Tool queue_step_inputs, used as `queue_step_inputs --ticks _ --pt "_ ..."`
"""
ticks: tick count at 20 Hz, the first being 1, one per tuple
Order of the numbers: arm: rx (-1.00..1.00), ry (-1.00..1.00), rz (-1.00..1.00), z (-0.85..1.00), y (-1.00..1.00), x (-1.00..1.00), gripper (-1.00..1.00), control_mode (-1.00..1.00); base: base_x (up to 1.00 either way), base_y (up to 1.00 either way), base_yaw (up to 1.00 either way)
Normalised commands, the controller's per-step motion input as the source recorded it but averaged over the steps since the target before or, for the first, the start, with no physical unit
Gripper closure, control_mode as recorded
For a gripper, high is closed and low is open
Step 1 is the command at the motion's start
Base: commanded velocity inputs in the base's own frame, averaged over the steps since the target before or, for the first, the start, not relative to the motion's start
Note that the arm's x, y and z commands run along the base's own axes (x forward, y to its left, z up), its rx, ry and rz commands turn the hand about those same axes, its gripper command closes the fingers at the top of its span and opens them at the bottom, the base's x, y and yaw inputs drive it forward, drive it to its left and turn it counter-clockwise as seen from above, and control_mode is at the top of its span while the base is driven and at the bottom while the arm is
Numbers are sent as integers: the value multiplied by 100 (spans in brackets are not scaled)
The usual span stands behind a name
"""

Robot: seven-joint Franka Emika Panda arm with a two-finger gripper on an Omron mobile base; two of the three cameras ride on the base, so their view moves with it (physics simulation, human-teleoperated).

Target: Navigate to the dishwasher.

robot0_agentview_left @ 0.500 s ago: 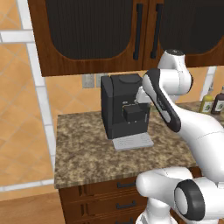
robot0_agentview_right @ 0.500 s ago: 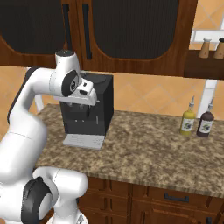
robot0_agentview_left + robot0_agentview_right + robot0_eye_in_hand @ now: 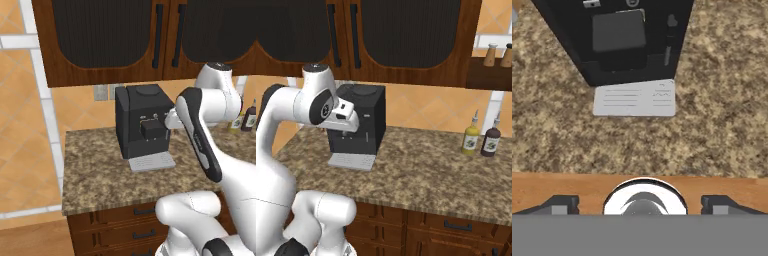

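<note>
The gripper (image 3: 640, 202) hangs released, fingertips (image 3: 559, 204) wide apart, above the counter (image 3: 722, 130) edge. A black coffee machine (image 3: 140, 126) faces the robot, tray (image 3: 635, 98) forward. Two bottles (image 3: 479, 138) stand near the wall.

We're looking at even, flat, rendered light, bright enough everywhere and with no clear source. The coffee machine (image 3: 141, 125) stays near-black, its front detail hard to read, and we see only a faint darkening on the granite counter (image 3: 95, 170) just beside its base. Above the machine, the cabinet doors (image 3: 401, 32) go almost solid dark. All views look soft and low-resolution, edges slightly jagged. Below the machine in the hand view, the counter (image 3: 722, 135) speckle blurs into mush. No glare, no bending at the edges.
</note>
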Motion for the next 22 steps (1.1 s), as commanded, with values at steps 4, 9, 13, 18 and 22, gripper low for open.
queue_step_inputs --ticks 4,9,13,18,22 --pt "0 -22 0 8 -22 -88 -100 -100 0 0 0" --pt "0 -8 0 1 -34 -46 -100 100 -36 -39 0" --pt "0 0 0 0 0 0 -100 100 -92 -100 -14" --pt "0 0 0 0 0 0 -100 100 -45 -100 -42" --pt "0 0 0 0 0 0 -100 100 -1 -100 -68"
